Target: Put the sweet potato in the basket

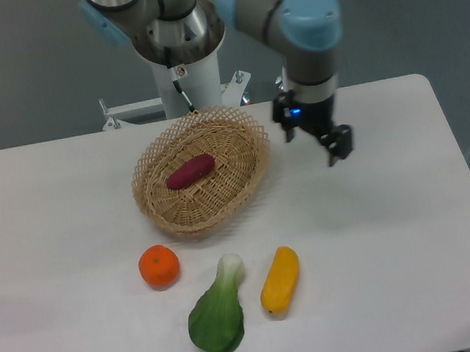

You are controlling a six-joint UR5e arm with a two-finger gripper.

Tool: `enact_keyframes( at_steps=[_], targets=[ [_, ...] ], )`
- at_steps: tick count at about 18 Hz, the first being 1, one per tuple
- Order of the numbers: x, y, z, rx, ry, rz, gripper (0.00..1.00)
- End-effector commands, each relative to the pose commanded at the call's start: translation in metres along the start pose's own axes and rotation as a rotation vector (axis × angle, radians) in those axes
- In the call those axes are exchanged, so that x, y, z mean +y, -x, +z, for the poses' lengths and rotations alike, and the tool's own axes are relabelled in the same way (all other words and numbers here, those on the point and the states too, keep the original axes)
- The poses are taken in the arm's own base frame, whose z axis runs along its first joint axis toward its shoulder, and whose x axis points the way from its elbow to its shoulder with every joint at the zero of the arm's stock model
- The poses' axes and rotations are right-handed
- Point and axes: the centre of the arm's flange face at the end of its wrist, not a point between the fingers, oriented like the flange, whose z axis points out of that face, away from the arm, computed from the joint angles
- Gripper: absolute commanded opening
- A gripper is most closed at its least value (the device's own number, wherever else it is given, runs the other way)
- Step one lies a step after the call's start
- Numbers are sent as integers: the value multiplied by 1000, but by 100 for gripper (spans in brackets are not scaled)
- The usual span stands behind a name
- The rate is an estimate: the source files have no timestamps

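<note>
The sweet potato (190,171), a small magenta-red tuber, lies inside the tan wicker basket (245,188) near its middle, slanted with its right end farther back. The basket sits on the white table toward the back. My gripper (313,138) hangs to the right of the basket, just past its rim and well above the table. Its jaws stand apart with nothing between them. It does not touch the basket or the sweet potato.
A round orange (159,267), a green bok choy (217,311) and a yellow oblong vegetable (280,279) lie in a row in front of the basket. The arm's base post (185,70) stands behind the basket at the table's back edge.
</note>
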Motion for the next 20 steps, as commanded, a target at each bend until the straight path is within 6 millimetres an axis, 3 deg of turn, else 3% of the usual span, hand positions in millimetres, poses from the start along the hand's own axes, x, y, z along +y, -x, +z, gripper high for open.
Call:
enact_keyframes(
  at_steps=[6,20],
  targets=[
    [59,35,10,2,13,14,100],
    [65,40,22,18,9,15,100]
  ],
)
